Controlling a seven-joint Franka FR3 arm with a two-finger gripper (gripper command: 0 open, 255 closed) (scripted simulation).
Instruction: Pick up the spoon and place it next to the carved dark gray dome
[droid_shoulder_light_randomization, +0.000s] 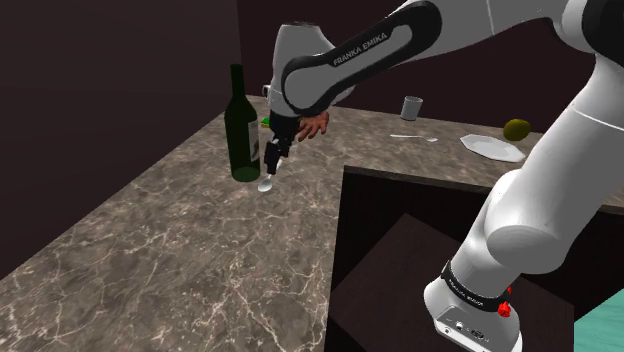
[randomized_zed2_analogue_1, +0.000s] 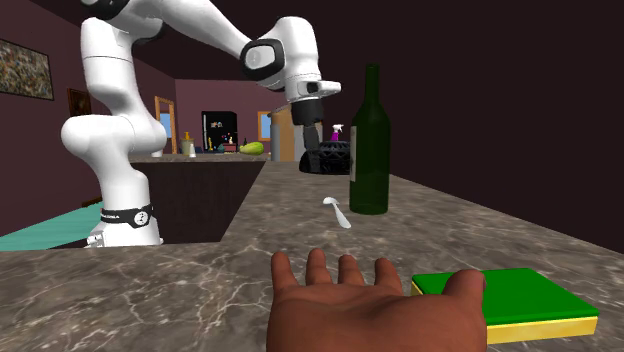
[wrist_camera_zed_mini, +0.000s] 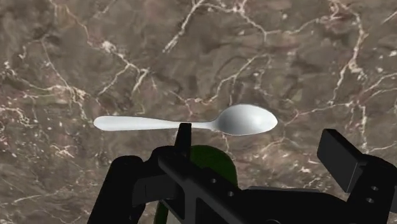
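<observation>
One pale, plain-coloured spoon (wrist_camera_zed_mini: 191, 121) lies flat on the brown marble-veined surface (droid_shoulder_light_randomization: 150, 250), untouched, just beside the foot of a tall dark green glass bottle (droid_shoulder_light_randomization: 240, 125). In the shoulder view it lies at the bottle's right, and in the second exterior view at the bottle's left and a little nearer the camera. Directly above it hangs the all-black two-finger pincer (droid_shoulder_light_randomization: 270, 167), pointing down, its fingers spread apart with nothing between them. In the wrist view the spoon stretches across the marble beyond the fingertips, its handle's lower edge overlapped by the left one. The carved dark grey dome (randomized_zed2_analogue_1: 327, 160) stands farther from the second exterior camera than the bottle, partly covered by the bottle and the pincer, and apart from the spoon. Nearest that camera lie a brown model hand (randomized_zed2_analogue_1: 375, 310), its fingers pointing toward the spoon, and beside it a flat green block with a yellow underside (randomized_zed2_analogue_1: 505, 300). On the far stretch of the surface in the shoulder view stand a small grey cup (droid_shoulder_light_randomization: 411, 107), a white plate (droid_shoulder_light_randomization: 491, 147) and a yellow-green fruit (droid_shoulder_light_randomization: 517, 128). The white arm (droid_shoulder_light_randomization: 360, 55) reaches over from its dark stand (droid_shoulder_light_randomization: 400, 270) at that view's lower right.
</observation>
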